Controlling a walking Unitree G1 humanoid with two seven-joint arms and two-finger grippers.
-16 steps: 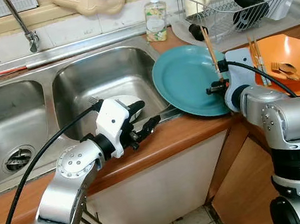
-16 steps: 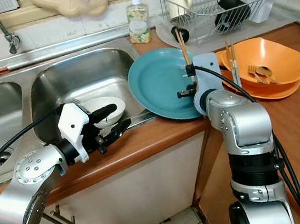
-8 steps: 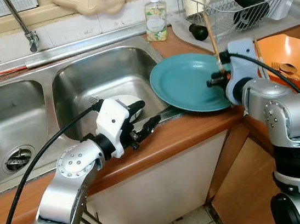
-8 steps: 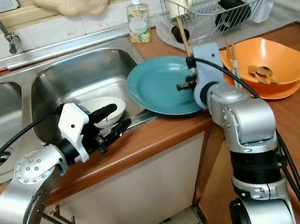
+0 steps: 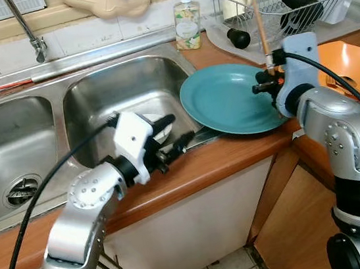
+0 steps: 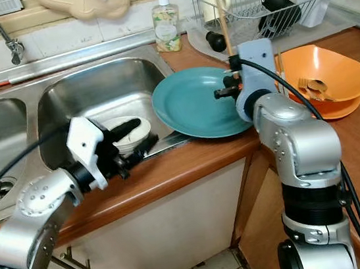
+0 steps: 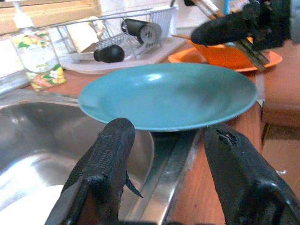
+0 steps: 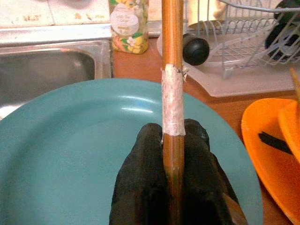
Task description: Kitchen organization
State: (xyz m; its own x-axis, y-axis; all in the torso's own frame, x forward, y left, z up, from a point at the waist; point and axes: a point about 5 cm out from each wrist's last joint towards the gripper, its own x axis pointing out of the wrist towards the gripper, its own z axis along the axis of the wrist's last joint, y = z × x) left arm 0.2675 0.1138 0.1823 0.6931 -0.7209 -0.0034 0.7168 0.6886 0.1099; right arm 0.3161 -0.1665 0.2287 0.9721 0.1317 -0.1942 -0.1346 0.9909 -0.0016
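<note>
A wooden kitchen counter beside a steel sink. I've lifted the chopstick off the teal plate over the last second, straight up. It's thin, brown, upright, with a pale band mid-shaft, pinched by my right gripper. My left gripper hovers spread over the sink edge, above a white bowl.

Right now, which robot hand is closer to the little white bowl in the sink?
Left. The left gripper hovers right over the white bowl in the sink, fingers open. The right gripper is farther off, above the teal plate, shut on a wooden stick.
</note>
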